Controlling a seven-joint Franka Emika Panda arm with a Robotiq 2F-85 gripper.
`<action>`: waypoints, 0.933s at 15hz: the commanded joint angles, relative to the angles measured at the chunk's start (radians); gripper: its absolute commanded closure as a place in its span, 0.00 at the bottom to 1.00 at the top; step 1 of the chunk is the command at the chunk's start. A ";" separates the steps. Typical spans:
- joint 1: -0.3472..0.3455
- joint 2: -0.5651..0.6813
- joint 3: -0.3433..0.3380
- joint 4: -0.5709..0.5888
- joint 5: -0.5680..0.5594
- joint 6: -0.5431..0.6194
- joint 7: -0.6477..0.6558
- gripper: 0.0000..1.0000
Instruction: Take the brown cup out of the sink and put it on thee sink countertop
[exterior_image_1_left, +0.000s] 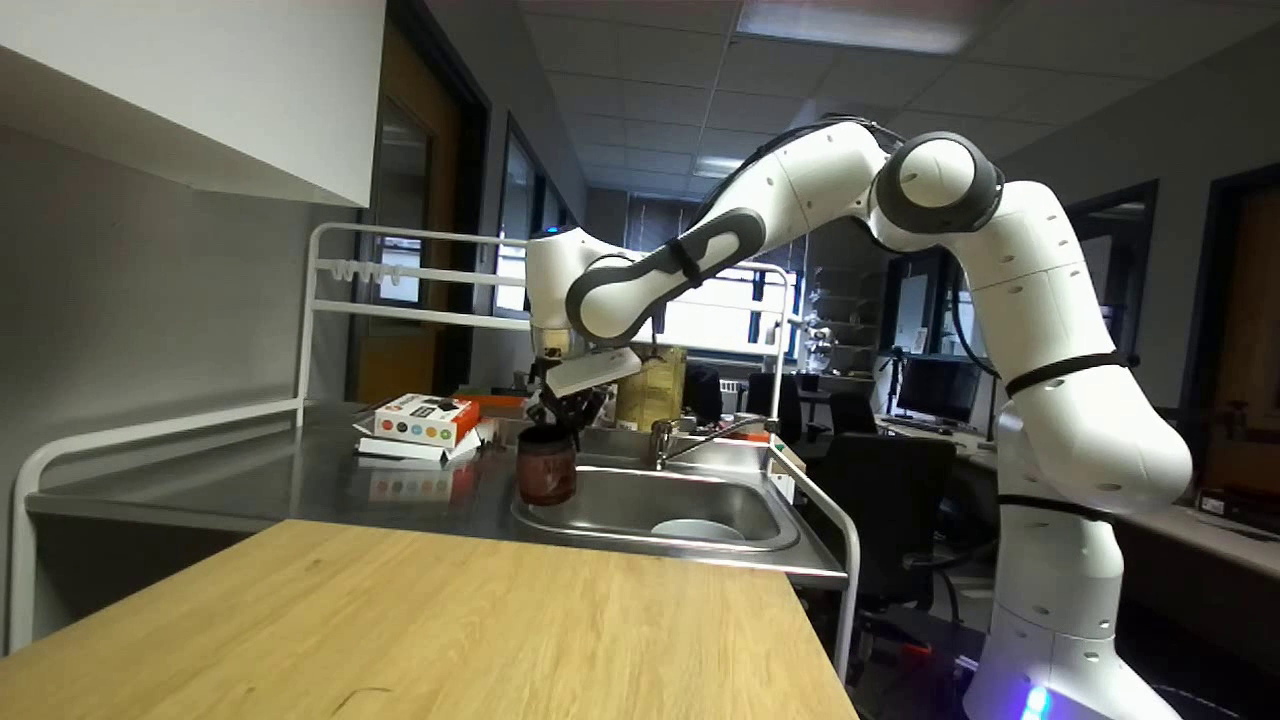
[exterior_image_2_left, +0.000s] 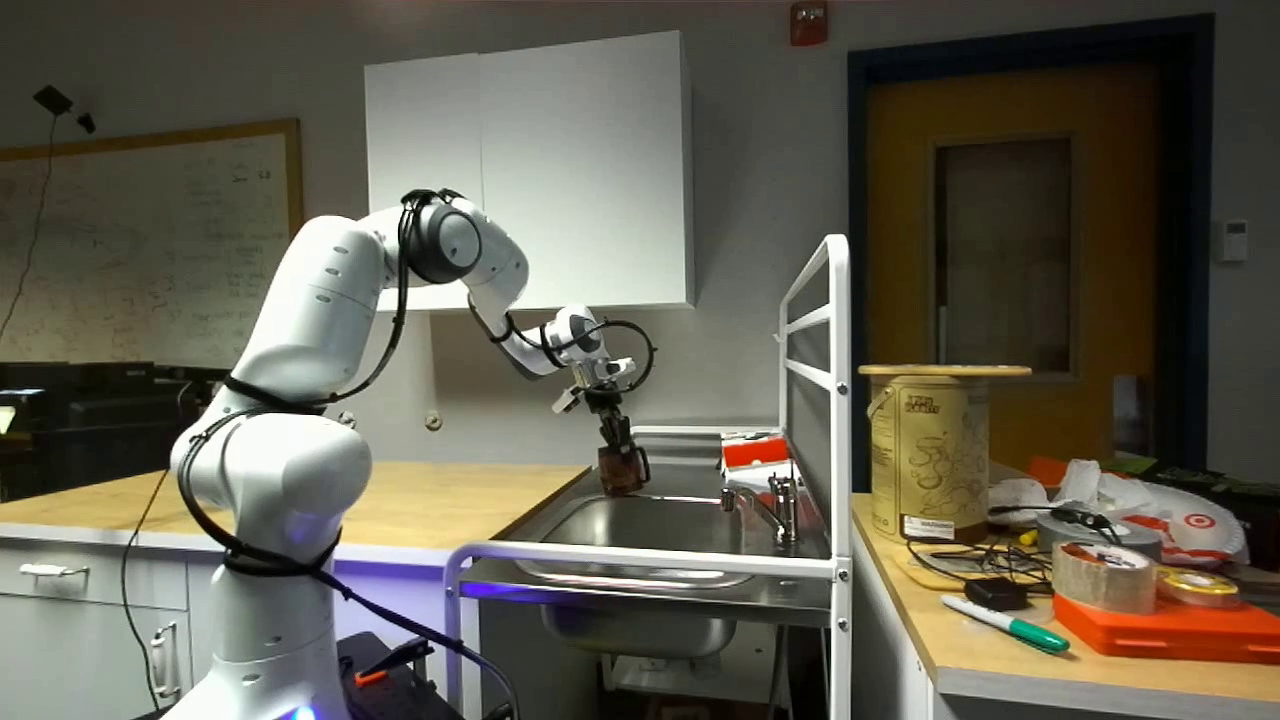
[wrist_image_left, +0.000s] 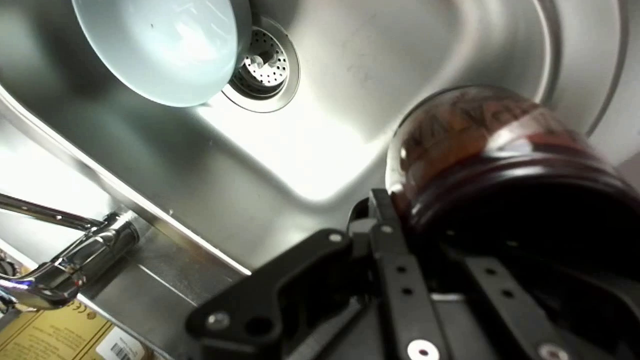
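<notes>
The brown cup (exterior_image_1_left: 547, 475) hangs from my gripper (exterior_image_1_left: 566, 424) at the left edge of the sink (exterior_image_1_left: 620, 505) in an exterior view. In an exterior view the cup (exterior_image_2_left: 621, 471) is at the sink's far end, slightly tilted, with its handle showing. In the wrist view the cup (wrist_image_left: 480, 130) fills the right side, above the sink's curved rim. My gripper (wrist_image_left: 425, 220) is shut on the cup's wall near its mouth; one finger is outside, the other hidden in the dark mouth. I cannot tell the clearance below. The sink countertop (exterior_image_1_left: 330, 475) extends beside the sink.
A pale bowl (wrist_image_left: 165, 50) lies in the sink by the drain. The faucet (exterior_image_2_left: 785, 510) stands at the sink's edge. An orange-and-white box (exterior_image_1_left: 425, 420) sits on the countertop. The white tubular rack frame (exterior_image_2_left: 838, 400) borders it. A wooden tabletop (exterior_image_1_left: 500, 620) adjoins.
</notes>
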 joint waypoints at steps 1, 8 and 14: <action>0.007 0.084 0.014 0.157 -0.016 -0.067 -0.006 0.94; -0.013 0.220 0.024 0.305 0.055 0.021 -0.141 0.94; -0.014 0.261 0.013 0.356 0.110 0.015 -0.253 0.65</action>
